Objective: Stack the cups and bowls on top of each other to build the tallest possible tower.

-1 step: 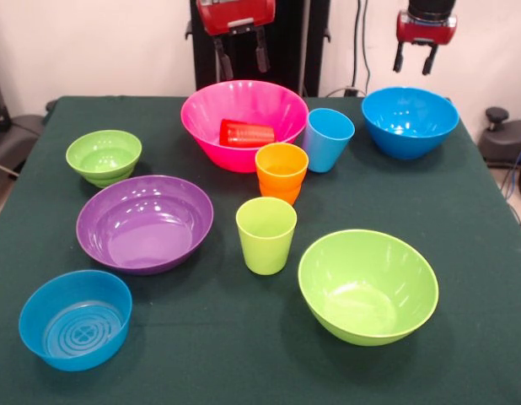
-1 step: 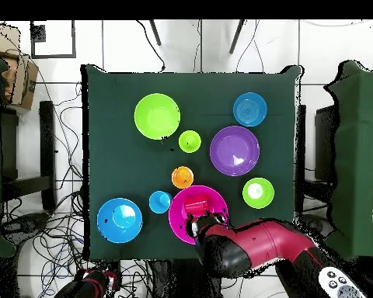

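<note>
My gripper (image 1: 242, 57) hangs open and empty above the far rim of the large pink bowl (image 1: 201, 118); from overhead the gripper (image 2: 196, 227) sits over the pink bowl (image 2: 178, 217). A red cup (image 1: 246, 132) lies on its side inside that bowl. In front stand the orange cup (image 1: 281, 171), light blue cup (image 1: 329, 139) and lime green cup (image 1: 265, 234), all upright. Spread around are the large blue bowl (image 1: 410, 122), large lime green bowl (image 1: 367, 287), purple bowl (image 1: 145, 223), small green bowl (image 1: 104, 157) and small blue bowl (image 1: 75, 319). No tower shows.
The dark green tablecloth (image 1: 201, 354) covers the table. A second red and black device (image 1: 425, 34) hangs above the far right corner, behind the large blue bowl. Cables and other tables surround the table in the overhead view.
</note>
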You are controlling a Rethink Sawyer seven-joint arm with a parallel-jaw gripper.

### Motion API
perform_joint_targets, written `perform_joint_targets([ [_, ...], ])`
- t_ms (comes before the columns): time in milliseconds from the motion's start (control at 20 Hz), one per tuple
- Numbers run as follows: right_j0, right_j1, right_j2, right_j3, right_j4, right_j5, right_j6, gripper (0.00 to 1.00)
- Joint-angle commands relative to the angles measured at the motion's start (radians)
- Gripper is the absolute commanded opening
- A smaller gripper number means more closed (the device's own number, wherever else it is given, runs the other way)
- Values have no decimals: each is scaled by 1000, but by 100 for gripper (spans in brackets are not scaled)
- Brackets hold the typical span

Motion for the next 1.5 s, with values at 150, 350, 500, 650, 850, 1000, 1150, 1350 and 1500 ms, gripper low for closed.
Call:
perform_joint_targets([
  [150, 44, 36, -10, -12, -60, 55, -47, 100],
  [350, 50, 35, -14, -12, -62, 52, -41, 100],
  [500, 64, 32, -21, -14, -65, 47, -30, 100],
  [650, 98, 27, -42, -21, -79, 29, -3, 100],
  [850, 158, 26, -83, -34, -91, -14, 50, 100],
  [1000, 212, 14, -109, -49, -86, -39, 83, 100],
  [1150, 247, -4, -124, -57, -66, -35, 91, 100],
  [1350, 316, 24, -205, -89, -88, -89, 141, 100],
  [1500, 357, 7, -236, -101, -20, -92, 182, 100],
])
